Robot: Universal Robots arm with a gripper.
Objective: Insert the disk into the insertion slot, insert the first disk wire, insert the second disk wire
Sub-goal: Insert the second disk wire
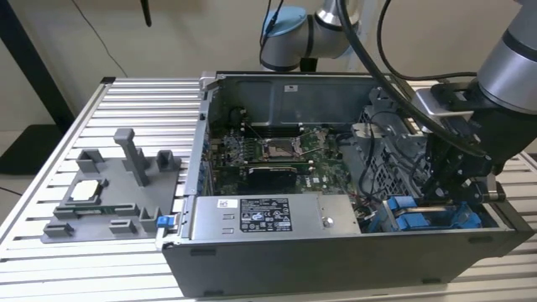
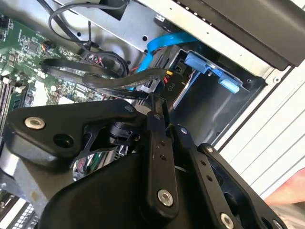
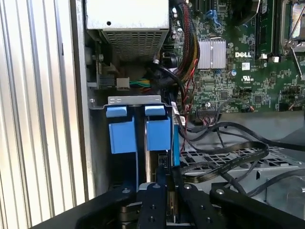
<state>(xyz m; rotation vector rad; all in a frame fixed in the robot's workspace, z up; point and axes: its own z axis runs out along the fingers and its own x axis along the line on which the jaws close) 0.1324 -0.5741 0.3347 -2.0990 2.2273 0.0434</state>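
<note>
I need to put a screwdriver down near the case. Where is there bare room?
The slatted table is bare behind the grey fixture and in front of the case. Inside, the gripper, cables and blue drive bay crowd the corner.

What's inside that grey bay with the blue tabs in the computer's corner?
In the first wrist view, the insertion slot holds blue plastic carriers standing side by side. The gripper reaches in beside them. Whether the disk sits seated is hidden by the blue plastic.
</note>
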